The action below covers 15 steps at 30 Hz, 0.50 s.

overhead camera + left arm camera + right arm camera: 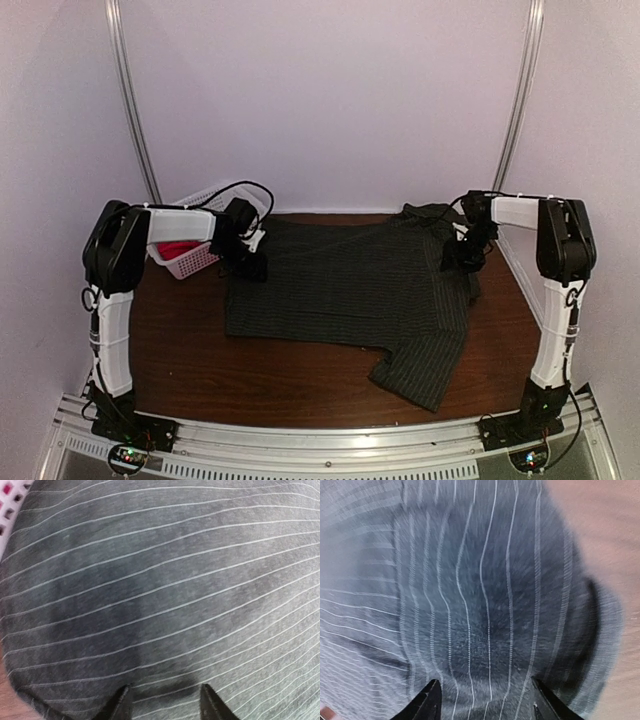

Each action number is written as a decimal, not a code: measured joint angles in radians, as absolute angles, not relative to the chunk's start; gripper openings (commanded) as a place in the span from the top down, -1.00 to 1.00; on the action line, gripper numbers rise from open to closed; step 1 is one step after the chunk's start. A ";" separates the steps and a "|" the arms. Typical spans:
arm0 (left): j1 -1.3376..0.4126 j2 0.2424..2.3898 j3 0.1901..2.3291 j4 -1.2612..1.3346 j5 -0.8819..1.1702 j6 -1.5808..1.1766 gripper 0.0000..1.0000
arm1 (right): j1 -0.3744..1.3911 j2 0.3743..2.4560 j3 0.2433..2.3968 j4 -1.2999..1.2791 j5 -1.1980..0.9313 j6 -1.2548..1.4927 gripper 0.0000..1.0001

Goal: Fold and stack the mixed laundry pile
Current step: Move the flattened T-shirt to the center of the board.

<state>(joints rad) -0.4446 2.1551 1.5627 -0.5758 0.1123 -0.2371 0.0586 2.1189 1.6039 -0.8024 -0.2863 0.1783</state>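
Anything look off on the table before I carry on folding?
The pinstriped shirt lies mostly flat, but one sleeve splays out askew at its near right corner, and the cloth bunches at the far right beside the right gripper. The red garment sits in the white basket, not laid out.

A white lattice basket [190, 265] sits at the far left corner of a dark wooden table [300, 375], flanked by 2 metal poles [135, 100] against white walls [330, 100].
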 measured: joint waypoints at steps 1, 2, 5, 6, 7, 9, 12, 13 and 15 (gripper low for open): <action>-0.443 2.154 1.563 -0.578 0.115 -0.237 -0.21 | 0.056 2.117 1.618 -0.809 -0.290 0.179 -0.26; -0.440 2.149 1.563 -0.580 0.120 -0.234 -0.31 | 0.054 2.104 1.623 -0.811 -0.298 0.181 -0.27; -0.446 2.103 1.546 -0.583 0.124 -0.226 -0.81 | 0.054 2.004 1.581 -0.804 -0.337 0.196 -0.31; -0.453 2.059 1.522 -0.584 0.123 -0.224 -0.94 | 0.057 1.944 1.541 -0.795 -0.356 0.208 -0.36; -0.460 2.019 1.498 -0.580 0.121 -0.219 -0.95 | 0.062 1.872 1.497 -0.788 -0.376 0.218 -0.43; -0.476 1.916 1.442 -0.575 0.116 -0.218 -0.95 | 0.074 1.740 1.426 -0.785 -0.400 0.239 -0.65; -0.498 1.710 1.329 -0.552 0.099 -0.220 -0.95 | 0.102 1.544 1.346 -0.774 -0.412 0.260 -0.99; -0.500 1.646 1.299 -0.543 0.092 -0.220 -0.95 | 0.110 1.482 1.323 -0.757 -0.411 0.265 -1.00; -0.503 1.523 1.246 -0.521 0.057 -0.228 -0.95 | 0.117 1.357 1.270 -0.697 -0.403 0.273 -1.00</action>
<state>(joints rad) -0.5034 1.5230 1.2457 -0.5209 0.0570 -0.2276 0.1165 1.3567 1.2701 -0.6968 -0.4034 0.2733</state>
